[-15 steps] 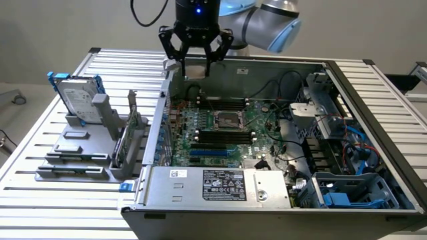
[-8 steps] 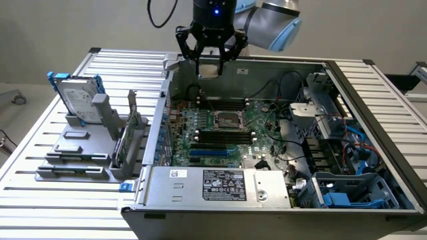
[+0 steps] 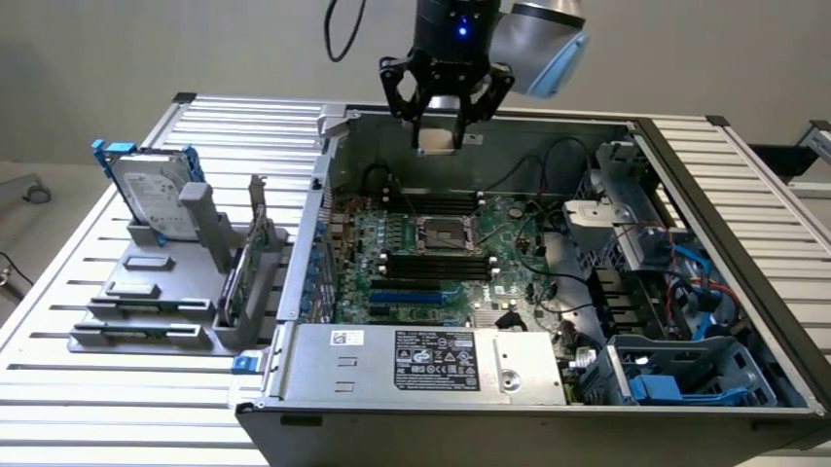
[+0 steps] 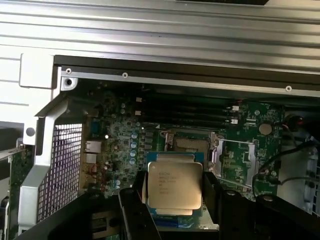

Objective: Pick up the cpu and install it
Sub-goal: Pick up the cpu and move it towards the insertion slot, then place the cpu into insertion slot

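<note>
Hanging straight down over the open computer case point(image 3: 727, 292), the arm had its gripper point(image 3: 445, 115) clamped on the cpu point(image 3: 439, 137), well above the socket point(image 3: 442, 232) and nearer the case's far wall. The wrist cam gave the close-up: dark fingers point(image 4: 134, 202) pinching two opposite edges, printed metal lid facing the camera, socket just past it. The exterior view added a hard drive point(image 3: 154, 199) way off to the socket's left in that view, outside the case.

One cpu point(image 4: 174, 186), one hard drive point(image 3: 154, 199), one socket point(image 3: 442, 232).
</note>
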You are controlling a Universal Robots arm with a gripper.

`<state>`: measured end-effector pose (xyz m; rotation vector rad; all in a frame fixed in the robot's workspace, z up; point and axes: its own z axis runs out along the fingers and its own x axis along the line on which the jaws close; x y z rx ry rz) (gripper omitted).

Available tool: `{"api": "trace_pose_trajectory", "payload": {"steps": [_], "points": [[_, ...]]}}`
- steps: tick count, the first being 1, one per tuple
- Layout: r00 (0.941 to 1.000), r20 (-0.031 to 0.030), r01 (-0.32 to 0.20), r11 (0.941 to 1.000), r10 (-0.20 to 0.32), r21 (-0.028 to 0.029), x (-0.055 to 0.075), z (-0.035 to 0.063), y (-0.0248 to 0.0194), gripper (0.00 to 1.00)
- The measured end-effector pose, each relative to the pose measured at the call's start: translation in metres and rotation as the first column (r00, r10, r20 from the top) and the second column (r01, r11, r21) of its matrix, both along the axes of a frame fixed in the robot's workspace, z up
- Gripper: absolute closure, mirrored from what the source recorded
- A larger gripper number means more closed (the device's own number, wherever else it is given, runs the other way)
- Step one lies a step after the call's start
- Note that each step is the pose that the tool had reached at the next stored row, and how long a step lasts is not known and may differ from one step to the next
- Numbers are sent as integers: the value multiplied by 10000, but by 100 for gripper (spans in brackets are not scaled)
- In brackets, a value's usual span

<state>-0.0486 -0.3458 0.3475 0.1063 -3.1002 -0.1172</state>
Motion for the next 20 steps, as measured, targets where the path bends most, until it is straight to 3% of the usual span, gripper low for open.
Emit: {"api": "trace_pose_trajectory", "payload": {"steps": [6,11,14,20], "points": [[10000,-2,8,10000,-8,0,209,-103,16,45],[9995,-1,302,9995,-302,6,213,-195,16,45],[9987,-2,518,9986,-518,40,223,-249,20,45],[9986,-2,525,9986,-525,43,228,-260,25,45]]}}
